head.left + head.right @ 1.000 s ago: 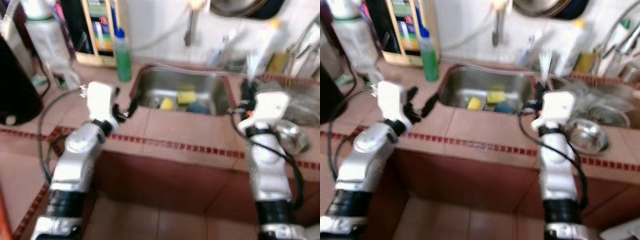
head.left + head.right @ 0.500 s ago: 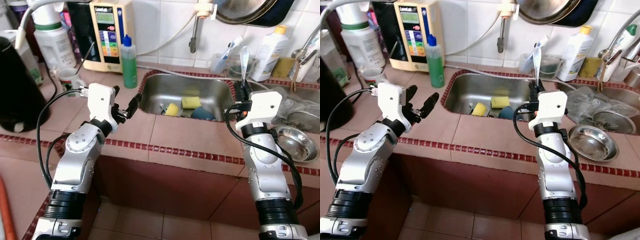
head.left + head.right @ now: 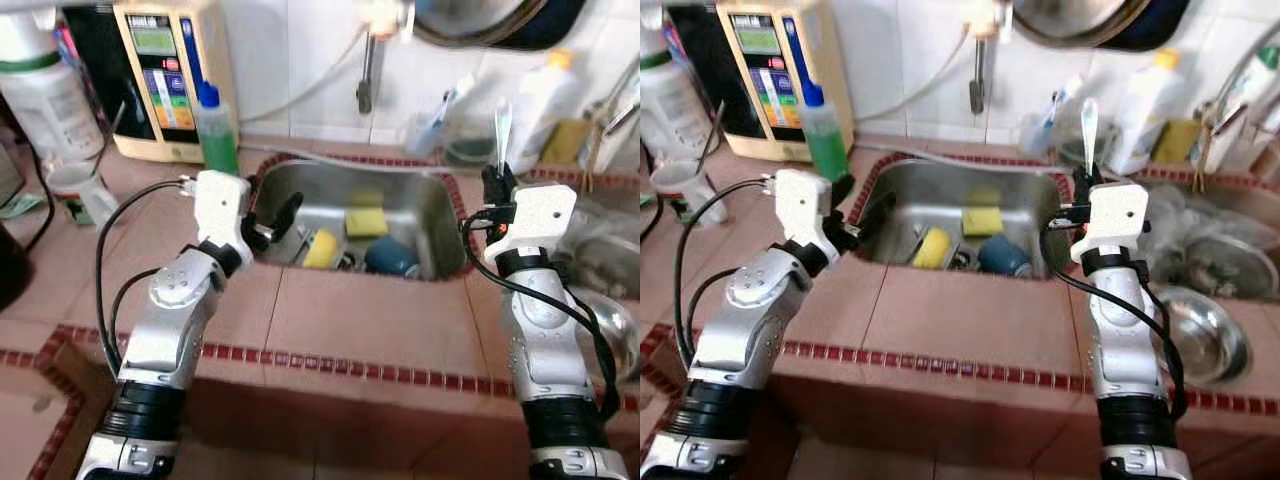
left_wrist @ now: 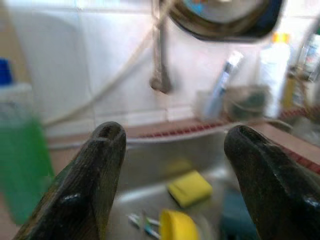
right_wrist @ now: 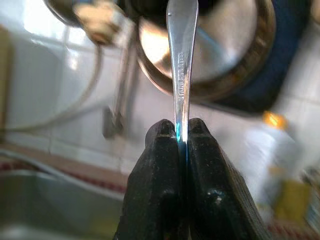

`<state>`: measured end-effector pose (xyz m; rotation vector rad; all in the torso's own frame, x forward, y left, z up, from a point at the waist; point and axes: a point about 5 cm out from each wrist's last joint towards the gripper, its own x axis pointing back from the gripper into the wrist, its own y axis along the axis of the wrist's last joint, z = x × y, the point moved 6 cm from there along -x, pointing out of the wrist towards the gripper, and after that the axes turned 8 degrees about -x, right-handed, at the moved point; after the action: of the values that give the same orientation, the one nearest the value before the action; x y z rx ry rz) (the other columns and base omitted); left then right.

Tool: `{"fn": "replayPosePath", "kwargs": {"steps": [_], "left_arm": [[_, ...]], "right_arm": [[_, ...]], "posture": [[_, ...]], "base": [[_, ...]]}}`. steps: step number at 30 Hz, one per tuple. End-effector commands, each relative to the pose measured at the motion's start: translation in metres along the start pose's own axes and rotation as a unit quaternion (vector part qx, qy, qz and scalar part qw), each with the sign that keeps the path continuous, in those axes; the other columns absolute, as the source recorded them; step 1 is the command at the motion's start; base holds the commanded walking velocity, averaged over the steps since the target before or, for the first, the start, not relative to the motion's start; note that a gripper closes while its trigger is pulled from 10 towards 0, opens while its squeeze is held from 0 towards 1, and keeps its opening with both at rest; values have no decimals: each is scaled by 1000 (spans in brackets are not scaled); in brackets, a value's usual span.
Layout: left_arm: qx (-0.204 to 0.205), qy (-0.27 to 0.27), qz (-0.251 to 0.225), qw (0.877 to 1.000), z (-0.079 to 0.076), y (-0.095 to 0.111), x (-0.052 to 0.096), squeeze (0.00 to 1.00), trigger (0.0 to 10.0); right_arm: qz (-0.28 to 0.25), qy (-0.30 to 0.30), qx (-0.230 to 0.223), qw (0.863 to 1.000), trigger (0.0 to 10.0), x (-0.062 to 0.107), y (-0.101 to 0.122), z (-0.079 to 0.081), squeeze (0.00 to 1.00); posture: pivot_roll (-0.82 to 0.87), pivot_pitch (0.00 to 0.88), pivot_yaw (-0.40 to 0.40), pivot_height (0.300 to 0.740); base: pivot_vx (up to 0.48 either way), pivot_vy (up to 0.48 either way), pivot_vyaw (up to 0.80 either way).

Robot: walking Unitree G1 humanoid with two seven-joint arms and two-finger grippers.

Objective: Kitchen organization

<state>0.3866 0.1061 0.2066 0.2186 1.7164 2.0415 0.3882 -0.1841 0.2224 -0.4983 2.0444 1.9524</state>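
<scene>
Steel sink (image 3: 440, 215) with yellow sponges (image 3: 367, 221); spoon (image 3: 502, 130) in right pincer (image 3: 495, 185).

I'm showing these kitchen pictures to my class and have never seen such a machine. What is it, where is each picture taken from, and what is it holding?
It is a humanoid robot with two silver arms. Two pictures come from cameras in its head, looking down at a steel sink set in a tiled counter, with yellow sponges inside. The other two come from wrist cameras. The right gripper pinches an upright metal spoon. The left gripper is open, holding nothing, at the sink's edge. A green bottle stands nearby.
</scene>
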Motion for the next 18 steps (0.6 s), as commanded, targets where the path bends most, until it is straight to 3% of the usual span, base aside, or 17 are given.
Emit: {"fn": "replayPosePath", "kwargs": {"steps": [1,7,14,18], "left_arm": [[-7,9,0,1000,7,0,4,0,10000],[-24,-13,6,1000,-2,-2,4,0,10000],[-30,-53,12,998,-19,-5,6,0,10000],[-35,-74,8,997,-29,-3,8,0,10000]], "right_arm": [[-6,8,-2,1000,10000,-2,3,8,0],[8,2,-4,1000,10000,-3,-3,6,0],[72,-14,-18,997,10000,-5,-27,-4,0],[90,-31,-19,995,10000,-6,-32,-17,0]], "posture": [[6,0,-18,740],[9,0,-20,740],[7,0,-20,740],[5,0,-19,740]], "base": [[0,0,0],[0,0,0],[0,0,0],[0,0,0]]}}
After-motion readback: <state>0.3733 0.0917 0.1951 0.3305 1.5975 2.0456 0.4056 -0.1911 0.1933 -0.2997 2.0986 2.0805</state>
